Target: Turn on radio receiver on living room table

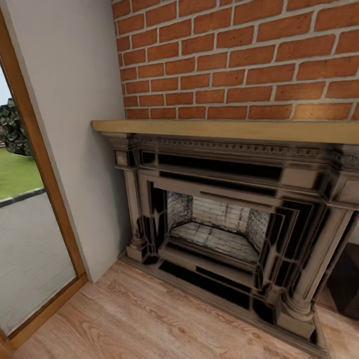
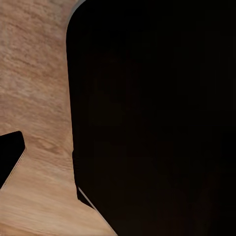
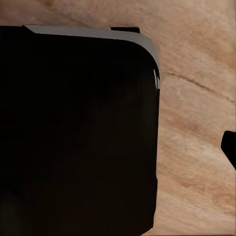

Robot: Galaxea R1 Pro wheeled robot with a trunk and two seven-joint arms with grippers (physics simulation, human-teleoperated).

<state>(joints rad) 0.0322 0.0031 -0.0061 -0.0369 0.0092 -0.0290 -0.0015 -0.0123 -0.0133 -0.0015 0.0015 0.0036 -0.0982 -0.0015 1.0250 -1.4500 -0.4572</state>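
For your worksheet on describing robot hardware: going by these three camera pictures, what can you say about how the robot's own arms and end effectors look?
Very little. Each wrist view shows a large, plain black body with rounded corners over the wood plank floor; the one in the right wrist view has a thin grey edge. A small black part juts in at the frame edge. No cables or markings are visible. The head view shows a fireplace.

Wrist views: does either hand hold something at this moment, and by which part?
It cannot be told. Both wrist views show a large black shape over the wood floor; no hand or held thing is recognisable. The head view faces a fireplace.
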